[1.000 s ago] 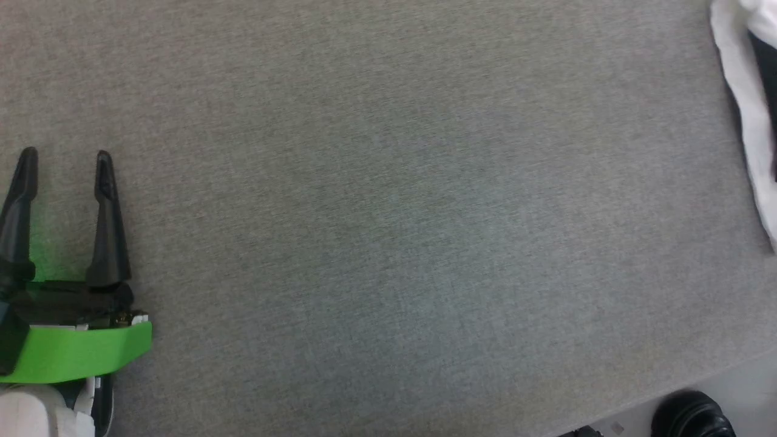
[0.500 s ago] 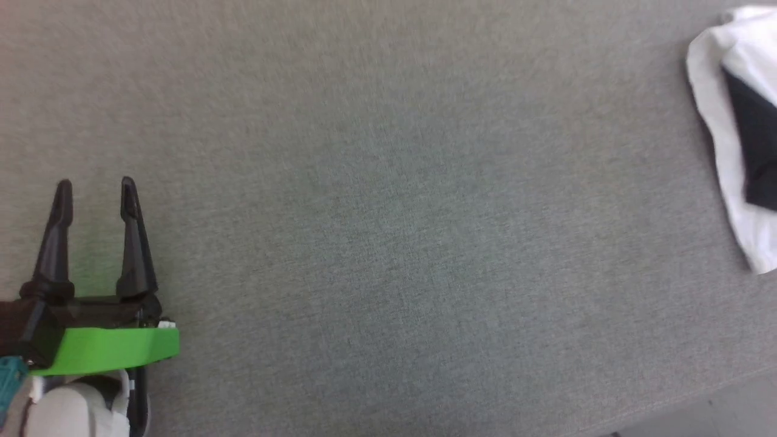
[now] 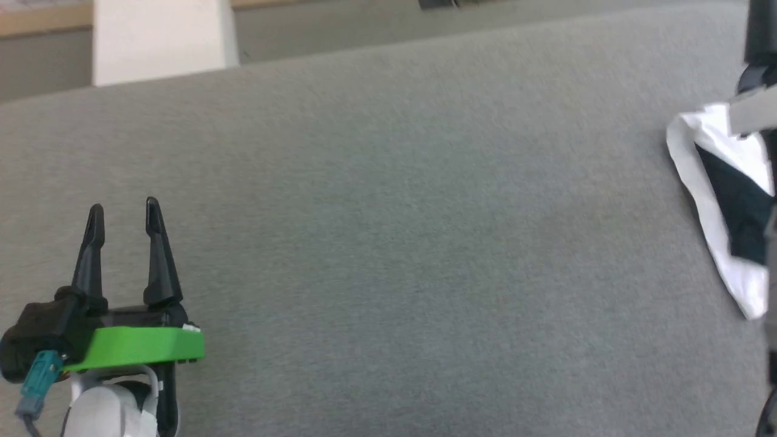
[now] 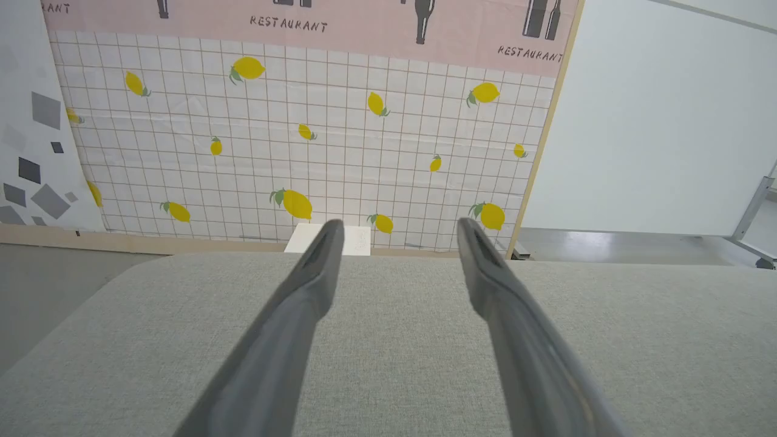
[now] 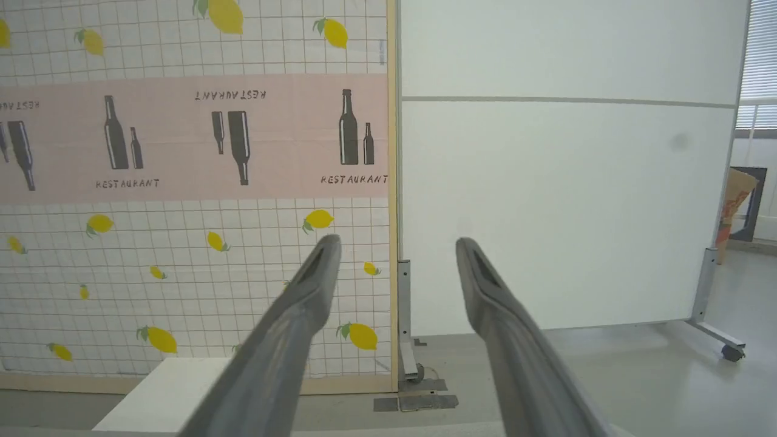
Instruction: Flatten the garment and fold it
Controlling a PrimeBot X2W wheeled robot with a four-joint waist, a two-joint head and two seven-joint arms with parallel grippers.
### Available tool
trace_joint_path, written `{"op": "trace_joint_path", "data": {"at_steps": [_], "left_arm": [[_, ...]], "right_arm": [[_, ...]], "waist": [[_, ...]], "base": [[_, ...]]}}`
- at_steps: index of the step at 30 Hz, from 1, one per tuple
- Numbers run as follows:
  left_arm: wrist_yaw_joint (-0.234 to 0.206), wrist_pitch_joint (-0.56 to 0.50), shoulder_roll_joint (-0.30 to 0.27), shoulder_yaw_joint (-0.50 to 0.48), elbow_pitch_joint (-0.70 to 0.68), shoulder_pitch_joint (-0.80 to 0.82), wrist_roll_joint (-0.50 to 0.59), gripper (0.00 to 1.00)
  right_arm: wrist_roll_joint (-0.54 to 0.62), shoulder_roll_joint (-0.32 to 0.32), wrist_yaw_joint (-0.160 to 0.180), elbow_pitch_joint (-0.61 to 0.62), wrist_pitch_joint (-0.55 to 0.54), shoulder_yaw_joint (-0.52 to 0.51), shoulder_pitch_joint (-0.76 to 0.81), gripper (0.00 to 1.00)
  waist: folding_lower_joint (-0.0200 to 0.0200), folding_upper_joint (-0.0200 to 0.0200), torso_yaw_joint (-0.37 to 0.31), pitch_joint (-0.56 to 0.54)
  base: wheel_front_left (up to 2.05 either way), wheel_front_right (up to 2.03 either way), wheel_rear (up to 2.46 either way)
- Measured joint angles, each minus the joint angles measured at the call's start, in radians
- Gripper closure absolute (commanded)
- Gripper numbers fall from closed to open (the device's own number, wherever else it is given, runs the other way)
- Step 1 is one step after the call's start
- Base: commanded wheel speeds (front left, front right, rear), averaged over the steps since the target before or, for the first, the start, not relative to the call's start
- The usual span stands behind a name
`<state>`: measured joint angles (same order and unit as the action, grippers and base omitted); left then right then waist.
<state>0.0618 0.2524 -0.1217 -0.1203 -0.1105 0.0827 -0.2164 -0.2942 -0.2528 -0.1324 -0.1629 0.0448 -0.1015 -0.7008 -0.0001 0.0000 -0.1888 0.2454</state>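
Note:
The garment (image 3: 737, 206) lies bunched on the grey table at the far right of the head view, white with a black part showing, and the frame edge cuts it off. A blurred dark and grey piece of arm (image 3: 756, 115) crosses its top corner. My left gripper (image 3: 123, 207) hovers over bare table at the lower left, far from the garment, open and empty. In the left wrist view the left gripper (image 4: 399, 224) points across the table toward the wall. In the right wrist view my right gripper (image 5: 396, 243) is open with nothing between its fingers, aimed at the wall.
The grey cloth-covered table (image 3: 388, 212) stretches wide between gripper and garment. Its far edge runs along the top, with a white box (image 3: 158, 36) behind it. Beyond stand a lemon-print wall panel (image 4: 303, 121) and a white partition on wheels (image 5: 564, 212).
The head camera has tilted up and turned, bringing the table's far edge and more of the garment into view. My left gripper stays open. My right gripper has opened.

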Motion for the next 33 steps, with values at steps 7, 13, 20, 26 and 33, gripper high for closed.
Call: {"op": "trace_joint_path", "data": {"at_steps": [7, 13, 20, 26, 33], "left_arm": [[-0.015, 0.002, 0.018, 0.03, 0.049, 0.008, 0.008, 0.0], [-0.038, 0.004, 0.03, 0.063, 0.094, 0.008, 0.021, 0.0], [-0.055, 0.004, 0.036, 0.097, 0.152, 0.006, 0.045, 0.0], [-0.067, 0.004, 0.046, 0.132, 0.208, -0.001, 0.056, 0.0], [-0.068, 0.004, 0.053, 0.168, 0.28, -0.012, 0.056, 0.0]], "right_arm": [[0.013, 0.17, 0.0, 0.072, 0.04, -0.043, 0.158, 0.0], [0.007, 0.199, 0.0, 0.069, 0.103, -0.017, 0.319, 0.0], [-0.018, 0.202, 0.0, -0.015, 0.181, 0.046, 0.473, 0.0], [0.07, 0.203, 0.0, -0.023, 0.203, 0.068, 0.568, 0.0], [0.082, 0.203, 0.0, -0.034, 0.208, 0.069, 0.623, 0.0]], "waist": [[0.0, 0.0, 0.082, -0.093], [0.0, 0.0, 0.141, -0.158], [0.0, 0.0, 0.175, -0.215], [0.0, 0.0, 0.176, -0.236], [0.0, 0.0, 0.178, -0.236]], "base": [[0.0, 0.0, 0.0], [0.0, 0.0, 0.0], [0.0, 0.0, 0.0], [0.0, 0.0, 0.0], [0.0, 0.0, 0.0]]}}
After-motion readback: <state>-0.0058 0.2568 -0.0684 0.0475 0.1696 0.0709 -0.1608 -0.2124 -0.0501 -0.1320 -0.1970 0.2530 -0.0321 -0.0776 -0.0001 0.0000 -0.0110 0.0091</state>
